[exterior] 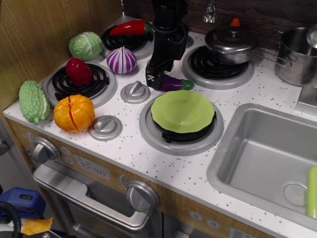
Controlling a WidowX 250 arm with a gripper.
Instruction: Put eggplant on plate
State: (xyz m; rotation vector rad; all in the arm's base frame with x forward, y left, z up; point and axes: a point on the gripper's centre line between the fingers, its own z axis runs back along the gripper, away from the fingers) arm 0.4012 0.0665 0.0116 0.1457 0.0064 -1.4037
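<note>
Gripper low at eggplant's left end; its jaws are apart. Eggplant lies on countertop, just behind plate.

No bare counter shows between the eggplant and the plate; a knob stands just left.
</note>
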